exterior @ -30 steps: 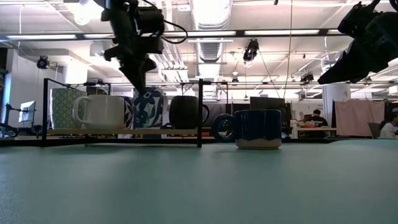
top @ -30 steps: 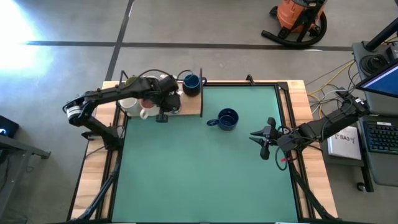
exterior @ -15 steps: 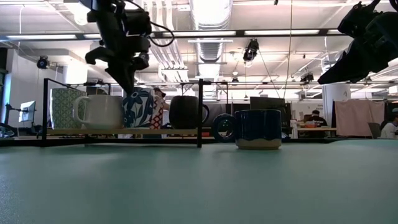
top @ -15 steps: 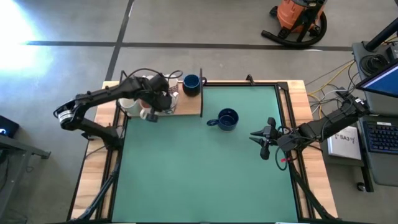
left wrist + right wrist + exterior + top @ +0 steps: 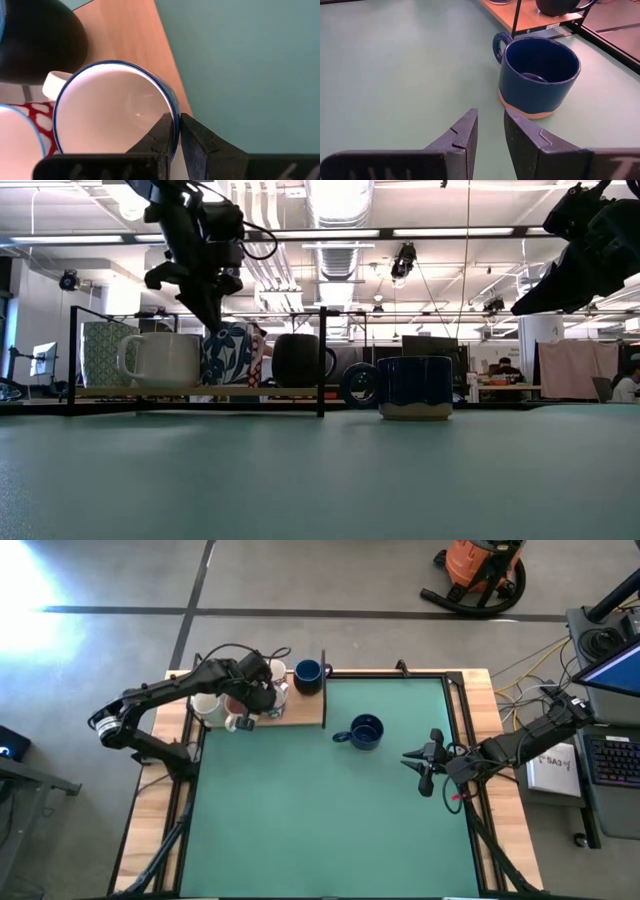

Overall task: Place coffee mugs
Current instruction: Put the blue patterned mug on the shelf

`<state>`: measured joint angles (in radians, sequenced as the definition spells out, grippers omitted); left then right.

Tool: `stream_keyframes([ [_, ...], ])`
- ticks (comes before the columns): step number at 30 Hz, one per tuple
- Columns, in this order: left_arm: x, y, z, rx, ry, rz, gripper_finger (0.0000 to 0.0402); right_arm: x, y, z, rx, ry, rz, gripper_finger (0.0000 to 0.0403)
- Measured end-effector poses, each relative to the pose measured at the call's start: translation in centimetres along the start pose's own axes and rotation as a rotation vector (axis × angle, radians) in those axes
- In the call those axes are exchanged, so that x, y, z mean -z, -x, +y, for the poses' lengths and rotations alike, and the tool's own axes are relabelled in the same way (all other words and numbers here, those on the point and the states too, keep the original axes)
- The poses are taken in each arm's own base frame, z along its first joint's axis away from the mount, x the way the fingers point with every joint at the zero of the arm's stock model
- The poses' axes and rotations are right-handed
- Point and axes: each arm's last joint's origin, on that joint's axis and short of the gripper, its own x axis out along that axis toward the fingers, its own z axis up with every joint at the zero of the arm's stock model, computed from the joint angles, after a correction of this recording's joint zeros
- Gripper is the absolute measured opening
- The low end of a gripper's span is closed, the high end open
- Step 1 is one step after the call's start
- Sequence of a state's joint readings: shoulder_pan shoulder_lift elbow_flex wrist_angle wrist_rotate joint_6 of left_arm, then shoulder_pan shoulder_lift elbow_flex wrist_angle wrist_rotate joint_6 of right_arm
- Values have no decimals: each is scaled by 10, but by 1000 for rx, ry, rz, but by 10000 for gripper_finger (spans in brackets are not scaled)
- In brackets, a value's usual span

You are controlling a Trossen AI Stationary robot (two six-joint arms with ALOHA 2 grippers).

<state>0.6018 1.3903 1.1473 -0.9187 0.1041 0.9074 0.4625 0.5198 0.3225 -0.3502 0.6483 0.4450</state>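
The left gripper (image 5: 175, 131) is closed on the rim of a white-inside mug with a blue floral outside (image 5: 228, 356) — one finger inside, one outside — tilted over the light wooden shelf board (image 5: 305, 711) at the table's far left corner. Beside it on the board stand a cream handled mug (image 5: 160, 360), a red-patterned mug (image 5: 20, 127) and a dark navy rounded mug (image 5: 308, 673). A second navy mug with a tan base (image 5: 539, 75) sits apart on the green mat (image 5: 330, 810). The right gripper (image 5: 490, 131) hovers near it, fingers slightly parted — holding nothing.
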Motion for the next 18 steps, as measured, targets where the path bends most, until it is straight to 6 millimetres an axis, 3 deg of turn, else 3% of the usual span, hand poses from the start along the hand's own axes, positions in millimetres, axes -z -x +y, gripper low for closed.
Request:
stream_keyframes([
  [18,-1,1,-1,32,52,-32,22,0,0,0,0,0,0,86],
])
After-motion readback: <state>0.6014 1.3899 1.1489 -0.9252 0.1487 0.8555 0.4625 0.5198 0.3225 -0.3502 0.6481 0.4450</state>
